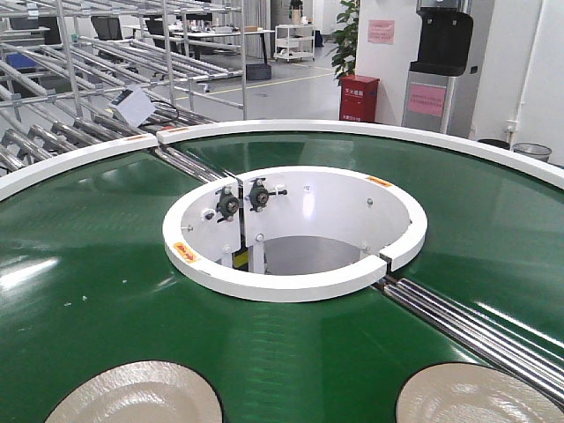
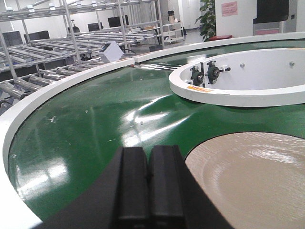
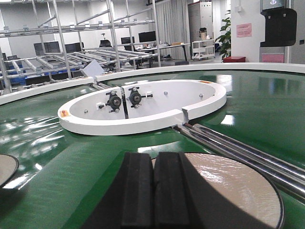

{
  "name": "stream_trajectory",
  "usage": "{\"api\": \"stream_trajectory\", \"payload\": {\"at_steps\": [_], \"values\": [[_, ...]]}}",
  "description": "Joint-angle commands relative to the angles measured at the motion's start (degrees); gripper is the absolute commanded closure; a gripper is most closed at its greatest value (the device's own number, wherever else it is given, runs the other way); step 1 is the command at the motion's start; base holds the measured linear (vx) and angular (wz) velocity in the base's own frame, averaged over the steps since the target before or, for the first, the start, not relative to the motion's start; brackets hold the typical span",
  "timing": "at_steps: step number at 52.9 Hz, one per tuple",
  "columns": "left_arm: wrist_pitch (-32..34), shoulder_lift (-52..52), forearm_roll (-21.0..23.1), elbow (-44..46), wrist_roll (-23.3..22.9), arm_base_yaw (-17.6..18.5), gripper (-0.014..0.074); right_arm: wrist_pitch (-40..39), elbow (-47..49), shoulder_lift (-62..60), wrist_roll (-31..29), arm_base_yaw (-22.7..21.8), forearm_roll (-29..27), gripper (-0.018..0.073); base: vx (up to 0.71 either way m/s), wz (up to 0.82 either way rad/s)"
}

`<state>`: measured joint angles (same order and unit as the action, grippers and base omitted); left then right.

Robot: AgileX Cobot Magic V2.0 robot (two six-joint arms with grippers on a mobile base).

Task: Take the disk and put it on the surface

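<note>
Two beige disks with thin dark rims lie flat on the green belt: one at the near left, one at the near right. My left gripper is shut with nothing between its black fingers; it hovers low just left of the left disk. The right gripper, likewise shut and holding nothing, sits over the near left edge of the right disk. In that view the other disk peeks in at the left edge. The surface is in view.
A white inner ring with two bearing blocks rises at the belt's centre. Steel rollers cross the belt at the right, close to the right disk. A white outer rim bounds the belt. Metal roller racks stand beyond at the left.
</note>
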<state>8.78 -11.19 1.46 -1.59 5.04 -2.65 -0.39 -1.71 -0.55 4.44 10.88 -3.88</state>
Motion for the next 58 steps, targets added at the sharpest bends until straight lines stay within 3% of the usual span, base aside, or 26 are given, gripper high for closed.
{"api": "stream_trajectory", "payload": {"at_steps": [1, 49, 58], "values": [[4.6, -0.48, 0.18, -0.63, -0.32, 0.56, 0.0598, -4.74, -1.09, -0.49, -0.04, -0.21, 0.65, 0.0568, 0.0, 0.0], [4.6, -0.48, 0.18, -0.63, -0.32, 0.56, 0.0598, -4.67, -1.09, -0.49, -0.04, -0.21, 0.65, 0.0568, 0.0, 0.0], [8.86, -0.48, 0.67, -0.07, -1.54, 0.55, 0.0598, -6.56, -1.09, -0.49, -0.04, -0.21, 0.65, 0.0568, 0.0, 0.0]]}}
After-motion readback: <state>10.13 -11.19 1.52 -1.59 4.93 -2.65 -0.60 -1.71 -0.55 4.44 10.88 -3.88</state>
